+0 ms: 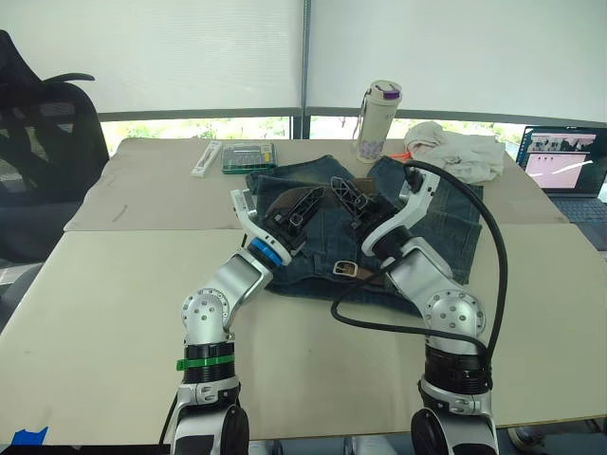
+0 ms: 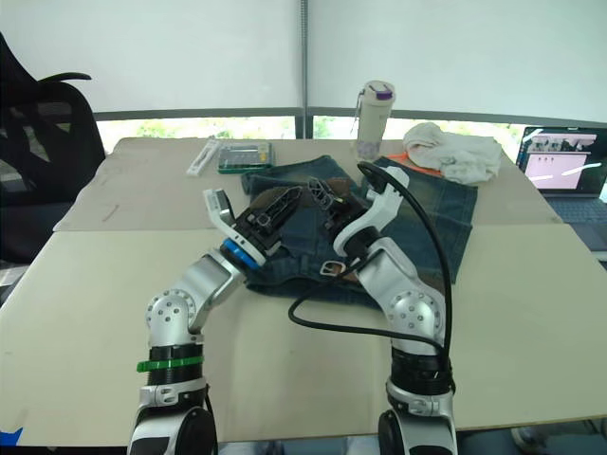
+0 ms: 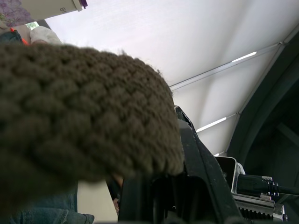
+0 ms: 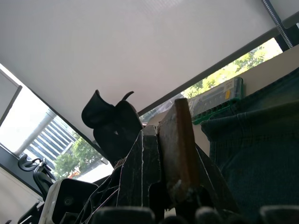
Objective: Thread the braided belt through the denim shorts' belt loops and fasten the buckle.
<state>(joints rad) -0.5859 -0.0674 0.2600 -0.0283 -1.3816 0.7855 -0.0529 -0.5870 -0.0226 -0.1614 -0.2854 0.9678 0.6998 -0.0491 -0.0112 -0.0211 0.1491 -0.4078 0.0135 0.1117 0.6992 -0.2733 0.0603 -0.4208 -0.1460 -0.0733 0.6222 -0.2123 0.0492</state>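
The denim shorts lay flat on the beige worktop, waistband toward the robot and legs pointing to the window. Both arms met above the middle of the garment. The left tool hovered over the shorts' left half, its black fingers close together. In the left wrist view the braided belt lay pressed against one finger, but whether the tool was clamped on it could not be told.

The right tool stood just beside the left one, raised above the shorts. In the right wrist view its fingers were closed tight on a brown strip of the belt, seen edge-on and rising between them. The silver buckle rested on the waistband near the front edge of the shorts, below the two tools and beside the right forearm. A short stretch of brown strap showed next to it. The belt loops could not be made out.

At the far edge of the worktop stood a pale bottle with a purple lid, and next to it an off-white cloth bundle touching the shorts' far right corner. A green case and a white strip lay further left. A laptop sat open at the right edge, and a black office chair stood off the left side.
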